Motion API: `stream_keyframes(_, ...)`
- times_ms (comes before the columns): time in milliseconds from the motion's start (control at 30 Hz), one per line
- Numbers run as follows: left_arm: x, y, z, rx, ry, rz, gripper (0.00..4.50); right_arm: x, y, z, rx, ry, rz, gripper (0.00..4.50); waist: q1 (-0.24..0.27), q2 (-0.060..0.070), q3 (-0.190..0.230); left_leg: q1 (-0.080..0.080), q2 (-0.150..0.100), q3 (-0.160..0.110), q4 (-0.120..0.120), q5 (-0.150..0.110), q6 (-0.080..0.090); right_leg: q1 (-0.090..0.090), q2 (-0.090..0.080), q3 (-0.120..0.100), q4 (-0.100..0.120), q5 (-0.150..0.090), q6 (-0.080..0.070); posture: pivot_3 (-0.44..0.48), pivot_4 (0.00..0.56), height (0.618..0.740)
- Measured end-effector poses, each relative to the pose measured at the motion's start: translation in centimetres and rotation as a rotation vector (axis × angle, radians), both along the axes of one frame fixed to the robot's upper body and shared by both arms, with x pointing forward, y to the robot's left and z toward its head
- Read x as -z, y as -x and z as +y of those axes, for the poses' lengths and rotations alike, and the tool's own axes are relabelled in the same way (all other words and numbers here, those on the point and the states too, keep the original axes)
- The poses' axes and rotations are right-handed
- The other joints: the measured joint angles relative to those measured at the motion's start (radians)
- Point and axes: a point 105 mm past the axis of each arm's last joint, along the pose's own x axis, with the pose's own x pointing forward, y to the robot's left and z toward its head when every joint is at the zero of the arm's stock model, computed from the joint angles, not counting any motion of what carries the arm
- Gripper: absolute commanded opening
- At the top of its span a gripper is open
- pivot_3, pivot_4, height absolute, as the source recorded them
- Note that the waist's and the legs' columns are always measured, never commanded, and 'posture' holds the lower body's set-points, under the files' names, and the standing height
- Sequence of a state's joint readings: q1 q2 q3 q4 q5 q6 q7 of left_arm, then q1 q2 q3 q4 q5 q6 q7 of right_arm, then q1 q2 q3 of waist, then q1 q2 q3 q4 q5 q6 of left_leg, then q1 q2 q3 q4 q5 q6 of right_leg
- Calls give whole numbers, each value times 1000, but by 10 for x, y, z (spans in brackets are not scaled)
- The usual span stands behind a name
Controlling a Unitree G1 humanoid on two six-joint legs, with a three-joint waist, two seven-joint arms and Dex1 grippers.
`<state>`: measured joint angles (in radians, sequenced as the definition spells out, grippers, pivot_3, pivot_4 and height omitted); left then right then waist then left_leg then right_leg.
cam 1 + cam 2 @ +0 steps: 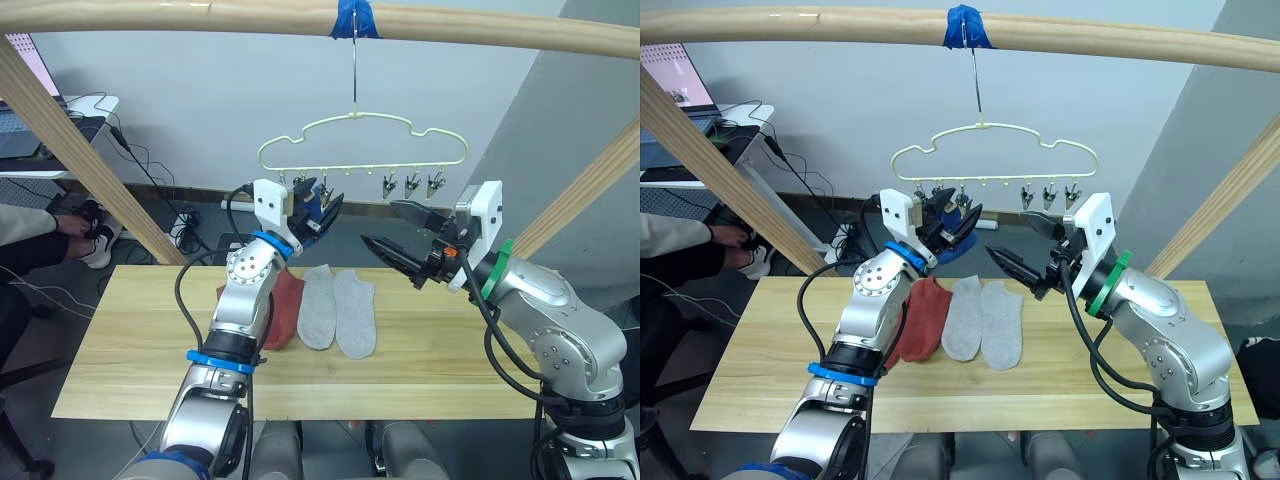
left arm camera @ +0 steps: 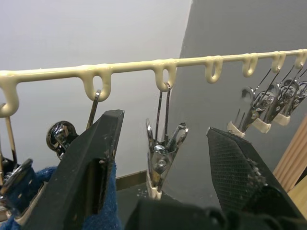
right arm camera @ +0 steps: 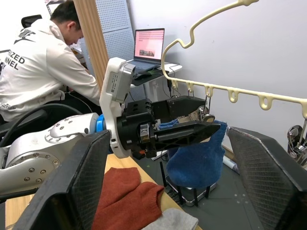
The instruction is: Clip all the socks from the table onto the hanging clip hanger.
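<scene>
The pale yellow clip hanger [image 1: 360, 135] hangs by its hook from the top pole. My left gripper [image 1: 322, 212] is raised to its left clips and stands open, one metal clip [image 2: 160, 158] between its fingers. A blue sock [image 3: 194, 158] hangs at a clip beside that gripper, its fabric touching one finger [image 2: 91, 163]. My right gripper [image 1: 380, 222] is open in mid-air, just right of the left one and below the hanger's right clips. On the table [image 1: 140, 350] lie two rust-red socks [image 1: 285, 305] and two light grey socks [image 1: 318, 305] [image 1: 355, 312] side by side.
Round wooden poles frame the scene: a top bar [image 1: 200, 18] and slanted posts at left [image 1: 80, 150] and right [image 1: 590, 190]. A person [image 3: 38, 62] sits past the table's left end, near a desk with a laptop [image 3: 148, 45] and cables.
</scene>
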<state>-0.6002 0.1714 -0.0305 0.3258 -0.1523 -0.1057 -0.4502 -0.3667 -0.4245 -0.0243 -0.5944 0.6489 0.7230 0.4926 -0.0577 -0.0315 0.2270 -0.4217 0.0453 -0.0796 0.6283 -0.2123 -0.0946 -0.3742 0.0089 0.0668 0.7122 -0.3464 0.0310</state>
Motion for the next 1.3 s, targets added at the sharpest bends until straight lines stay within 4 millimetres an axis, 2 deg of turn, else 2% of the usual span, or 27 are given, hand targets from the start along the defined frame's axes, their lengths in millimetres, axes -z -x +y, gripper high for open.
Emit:
stream_keyframes(700,-2,-5,-1,-21,15,-12,2565,-2,0,1,-4,9,-7,4067,-1,0,0,0,0,0,0,0,0,0,0,0,0,0,0,-100,195,740)
stream_keyframes(800,-1,-7,-1,-24,19,-7,1996,-3,0,1,-1,8,-10,4067,-1,0,0,0,0,0,0,0,0,0,0,0,0,0,0,-102,196,740)
stream_keyframes(933,-1,-7,-2,-19,24,-8,811,-3,-1,1,6,7,-8,4067,-1,0,0,0,0,0,0,0,0,0,0,0,0,0,0,-102,194,740)
stream_keyframes(1000,-2,-6,-3,-17,26,-9,475,-3,-1,1,5,7,-9,4067,-2,0,0,0,0,0,0,0,0,0,0,0,0,0,0,-102,194,740)
stream_keyframes(1100,-3,-7,-3,-14,27,-12,230,-4,1,1,3,7,-14,4067,-2,0,0,0,0,0,0,0,0,0,0,0,0,0,0,-101,195,740)
stream_keyframes(1300,-4,-7,-3,-14,30,-12,114,-2,1,1,4,7,-9,4067,-2,0,0,0,0,0,0,0,0,0,0,0,0,0,0,-104,195,740)
